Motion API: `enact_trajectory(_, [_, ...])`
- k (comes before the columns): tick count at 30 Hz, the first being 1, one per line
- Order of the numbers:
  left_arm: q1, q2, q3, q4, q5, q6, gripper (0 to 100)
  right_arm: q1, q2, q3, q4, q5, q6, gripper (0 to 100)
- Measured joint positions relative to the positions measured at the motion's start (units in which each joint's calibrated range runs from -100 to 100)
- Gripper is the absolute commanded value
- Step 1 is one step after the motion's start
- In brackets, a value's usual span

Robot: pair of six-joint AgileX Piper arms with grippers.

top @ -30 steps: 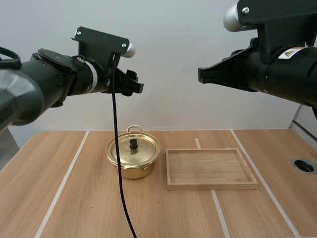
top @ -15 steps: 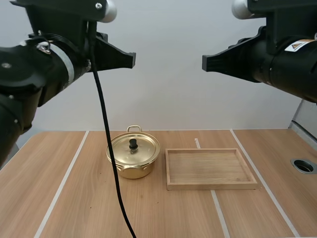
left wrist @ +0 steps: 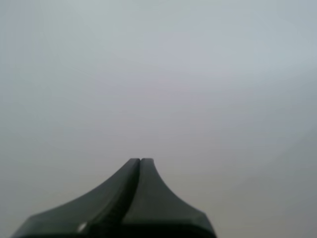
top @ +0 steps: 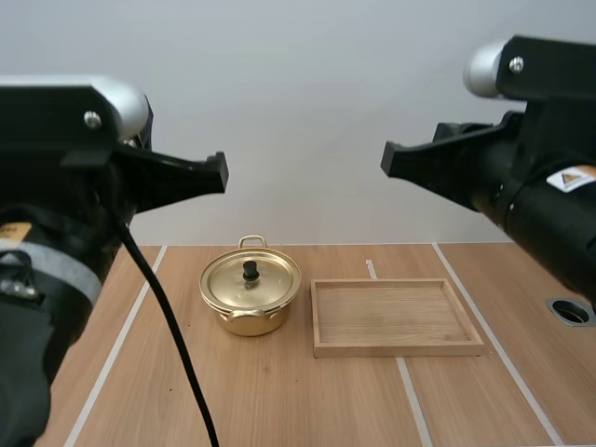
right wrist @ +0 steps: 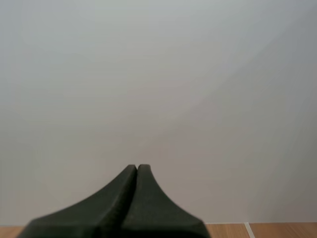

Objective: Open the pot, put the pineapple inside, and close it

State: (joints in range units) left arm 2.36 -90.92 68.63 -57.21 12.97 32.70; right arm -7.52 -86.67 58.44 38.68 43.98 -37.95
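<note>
- Pot [top: 250, 296]: gold, lower centre-left of the high view, standing on the counter [top: 279, 400]. Its lid [top: 251, 279] is on and the black knob [top: 250, 270] stands upright, so the job looks done.
- Tray [top: 396, 346]: wooden, just beside the pot toward the right of the frame, with a narrow gap between them. It is probably there as a spot to park the lid.
- Left arm [top: 56, 251]: large at the left edge, raised well above the counter. The left jaws are pressed together on nothing, one dark wedge in the left wrist view.
- Right arm [top: 531, 196]: upper right, likewise high. The right jaws are also pressed together, holding nothing and facing the wall.
- Both arms sit high and well apart, seemingly drawn back now that the pot is closed again.
</note>
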Motion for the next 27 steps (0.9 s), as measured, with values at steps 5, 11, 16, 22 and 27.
enact_trajectory(5, [0.0,-5.58,6.88,2.58,-0.21,-1.79,0,0.0,-2.76,5.92,-0.13,1.96,0.0,0])
enact_trajectory(11, [0.0,-8.01,9.24,7.54,4.75,-3.26,0,1.01,-2.76,6.88,-6.96,12.97,0.09,0])
enact_trajectory(16, [0.0,-8.1,9.36,17.99,8.54,-9.91,0,1.1,-2.76,6.9,-10.43,15.61,0.09,0])
enact_trajectory(22, [0.0,-8.1,12.28,24.64,10.99,-12.35,0,1.1,-2.76,6.9,-10.8,15.97,0.09,0])
enact_trajectory(27, [0.0,-8.1,17.73,26.26,11.59,-12.58,0,1.1,-2.76,6.9,-10.8,15.97,0.09,0])
